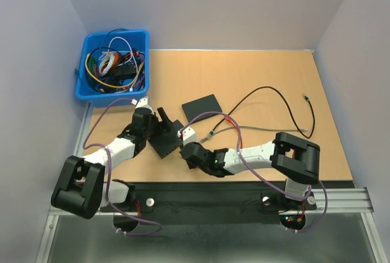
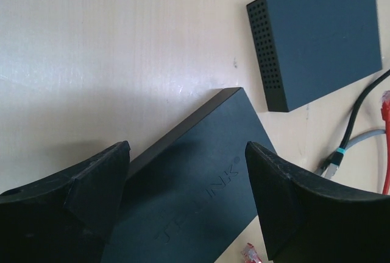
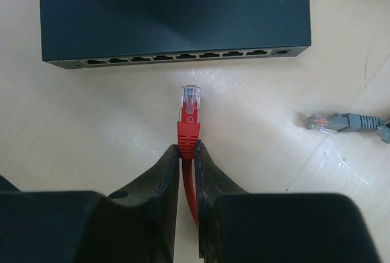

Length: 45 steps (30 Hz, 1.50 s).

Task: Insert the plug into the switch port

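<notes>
At the far left stands a bin (image 1: 82,89) of spare cables, which plays no part here. Right of it, the left gripper (image 2: 187,153) hangs over the switch (image 2: 195,196) with its jaws spread wide, one on each side of the case. It grips nothing, and I cannot tell whether the fingers touch the case.

The switch lies mid-table with its row of ports (image 3: 177,57) facing the right gripper (image 3: 187,150). That gripper is pinched tight on the red boot of the plug (image 3: 189,108), whose clear tip points at the ports from just short of them, with bare table between.

A second box (image 2: 323,38) lies just beyond the switch to the right, and a grey plug (image 3: 338,122) lies loose nearby.

So the plug is picked up and roughly aimed. Final alignment with one port and the push home are left, and bracing the switch looks unsettled.
</notes>
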### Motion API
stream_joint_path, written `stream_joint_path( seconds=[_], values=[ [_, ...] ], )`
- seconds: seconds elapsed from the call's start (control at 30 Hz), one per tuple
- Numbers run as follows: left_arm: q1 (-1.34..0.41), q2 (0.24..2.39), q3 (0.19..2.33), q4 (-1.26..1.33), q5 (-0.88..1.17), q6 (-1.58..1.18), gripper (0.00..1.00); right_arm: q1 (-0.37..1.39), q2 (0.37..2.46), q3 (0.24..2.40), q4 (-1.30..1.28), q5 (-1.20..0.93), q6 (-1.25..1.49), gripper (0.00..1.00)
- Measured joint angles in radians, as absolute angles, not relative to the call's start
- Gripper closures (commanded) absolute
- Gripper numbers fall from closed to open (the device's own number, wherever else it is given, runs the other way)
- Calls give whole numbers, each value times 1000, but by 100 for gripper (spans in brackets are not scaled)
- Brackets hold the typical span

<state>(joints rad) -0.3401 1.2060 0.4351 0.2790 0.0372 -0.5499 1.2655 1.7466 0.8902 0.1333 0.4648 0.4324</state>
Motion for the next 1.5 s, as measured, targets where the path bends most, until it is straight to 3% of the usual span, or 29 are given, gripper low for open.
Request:
stream_joint_path(
  seconds=[0.2, 1.5],
  values=[
    [-340, 1274, 458, 253, 41, -572, 11, 1266, 1794, 924, 125, 466, 415, 100],
    [-373, 1220, 376, 339, 55, -656, 11, 1265, 1819, 979, 49, 453, 396, 100]
  ],
)
